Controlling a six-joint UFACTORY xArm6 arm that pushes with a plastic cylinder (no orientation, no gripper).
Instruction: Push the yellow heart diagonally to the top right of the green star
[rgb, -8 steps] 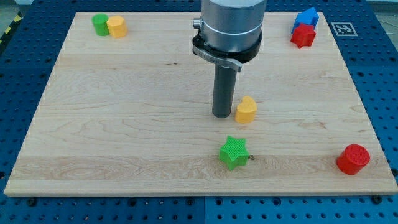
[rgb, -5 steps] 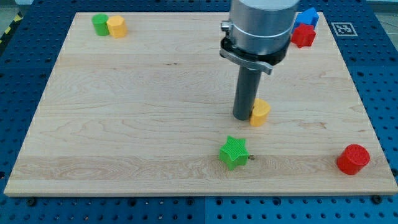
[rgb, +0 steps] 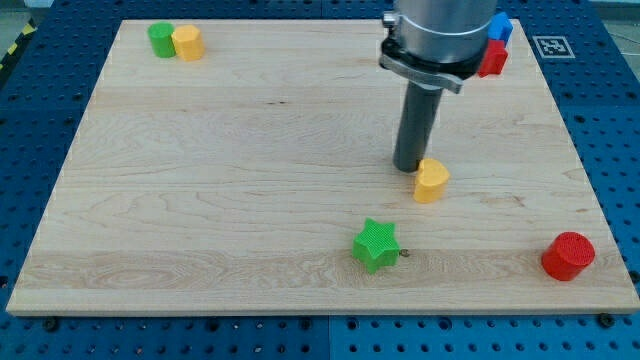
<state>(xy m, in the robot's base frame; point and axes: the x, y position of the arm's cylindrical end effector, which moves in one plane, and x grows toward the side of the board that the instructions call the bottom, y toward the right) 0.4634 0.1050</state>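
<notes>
The yellow heart (rgb: 431, 181) lies on the wooden board (rgb: 200, 180), right of the middle. The green star (rgb: 377, 245) lies below it and to its left, near the board's bottom edge. My tip (rgb: 410, 168) stands just to the upper left of the yellow heart, touching or almost touching it. The heart sits up and to the right of the star, with a gap of bare wood between them.
A green cylinder (rgb: 160, 40) and a yellow block (rgb: 187, 42) stand side by side at the top left. A blue block (rgb: 499, 27) and a red block (rgb: 491, 58) sit at the top right, partly behind the arm. A red cylinder (rgb: 568, 256) is at the bottom right.
My tip has moved to the view's right and slightly up, pushing the yellow heart rightward. The heart now lies further right of the green star. The star has not moved.
</notes>
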